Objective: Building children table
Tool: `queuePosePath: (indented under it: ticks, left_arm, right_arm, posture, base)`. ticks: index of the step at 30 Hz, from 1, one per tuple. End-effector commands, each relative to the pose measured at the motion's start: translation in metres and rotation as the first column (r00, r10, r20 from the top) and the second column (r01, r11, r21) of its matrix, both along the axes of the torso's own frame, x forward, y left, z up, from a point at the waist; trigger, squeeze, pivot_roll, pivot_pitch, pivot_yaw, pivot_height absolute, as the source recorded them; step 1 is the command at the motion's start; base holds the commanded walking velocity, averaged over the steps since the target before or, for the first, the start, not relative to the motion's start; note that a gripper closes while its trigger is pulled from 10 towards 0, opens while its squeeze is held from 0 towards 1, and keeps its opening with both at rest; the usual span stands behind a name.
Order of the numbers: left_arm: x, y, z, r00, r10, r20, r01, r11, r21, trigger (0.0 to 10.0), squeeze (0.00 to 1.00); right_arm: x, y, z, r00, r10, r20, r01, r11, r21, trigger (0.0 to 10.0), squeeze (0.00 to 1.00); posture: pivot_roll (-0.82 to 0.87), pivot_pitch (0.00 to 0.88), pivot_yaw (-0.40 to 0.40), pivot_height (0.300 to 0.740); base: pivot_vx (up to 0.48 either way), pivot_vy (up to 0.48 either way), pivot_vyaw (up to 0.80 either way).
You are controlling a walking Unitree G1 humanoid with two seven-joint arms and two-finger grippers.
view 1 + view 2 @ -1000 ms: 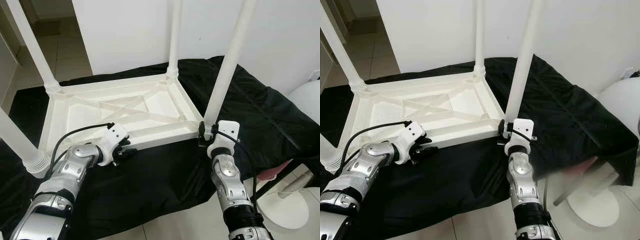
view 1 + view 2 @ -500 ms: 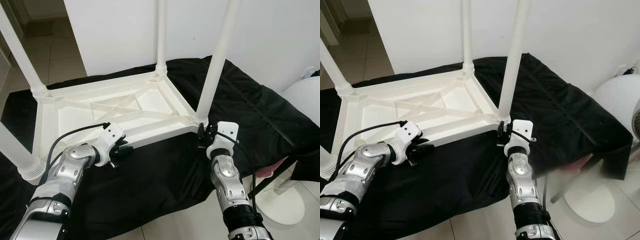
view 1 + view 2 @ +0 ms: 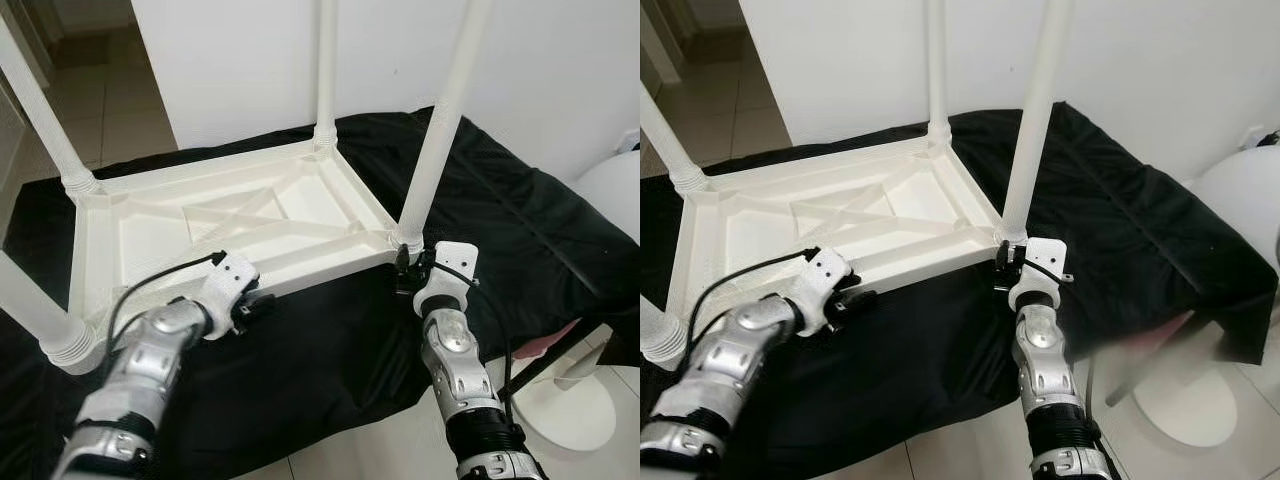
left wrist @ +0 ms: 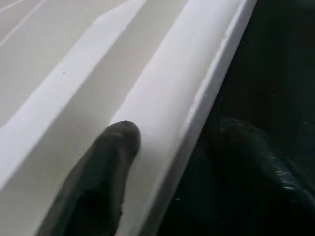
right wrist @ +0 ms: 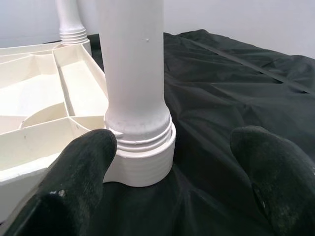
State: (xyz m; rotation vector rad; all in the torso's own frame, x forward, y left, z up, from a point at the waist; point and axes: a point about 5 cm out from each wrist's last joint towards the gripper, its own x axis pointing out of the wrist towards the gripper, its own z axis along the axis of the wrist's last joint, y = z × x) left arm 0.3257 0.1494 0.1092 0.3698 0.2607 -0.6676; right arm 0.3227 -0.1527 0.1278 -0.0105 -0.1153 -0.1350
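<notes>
Black cloth (image 3: 520,230) is lying under the upturned white table (image 3: 230,225); left gripper (image 3: 243,306) is open astride its rim, right gripper (image 5: 172,182) spread around a leg (image 5: 133,73).

No readable text

You will find no lettering, label, brand mark or number on the upturned white plastic table (image 3: 240,215), the black cloth (image 3: 520,230) beneath it, or the white wall at 12 o'clock.
</notes>
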Motion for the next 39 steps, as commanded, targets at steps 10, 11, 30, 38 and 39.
queuePosePath:
  ticks: [10,11,30,38,39]
  left_arm:
    - [-0.004,0.003,-0.004,0.997,0.056,-0.061,-0.057,0.998,-0.017,10.0,0.0]
    - [-0.004,0.003,-0.004,0.997,0.056,-0.061,-0.057,0.998,-0.017,10.0,0.0]
    - [-0.029,-0.034,0.05,0.979,-0.177,0.1,0.2,0.926,-0.32,10.0,0.0]
    - [-0.015,-0.033,0.048,0.997,0.045,0.069,-0.017,0.932,-0.363,10.0,0.0]
    - [-0.015,-0.033,0.048,0.997,0.045,0.069,-0.017,0.932,-0.363,10.0,0.0]
  right_arm:
    - [-0.002,0.0,-0.003,1.0,0.0,-0.005,-0.001,1.0,-0.013,10.0,0.0]
    - [-0.002,0.0,-0.003,1.0,0.0,-0.005,-0.001,1.0,-0.013,10.0,0.0]
    - [-0.031,0.008,0.012,0.971,0.144,0.192,-0.133,0.989,-0.067,10.0,0.0]
    - [-0.04,-0.006,0.005,0.979,0.119,0.165,-0.108,0.991,-0.079,10.0,0.0]
    - [-0.04,-0.006,0.005,0.979,0.119,0.165,-0.108,0.991,-0.079,10.0,0.0]
  posture:
    - [-0.04,0.055,0.034,0.74]
    - [-0.04,0.055,0.034,0.74]
    - [-0.05,0.07,0.025,0.74]
    - [-0.05,0.071,0.027,0.74]
    - [-0.05,0.071,0.027,0.74]
  base:
    - [0.0,0.0,0.0]
    - [0.0,0.0,0.0]
    - [0.0,0.0,0.0]
    - [0.0,0.0,0.0]
    - [0.0,0.0,0.0]
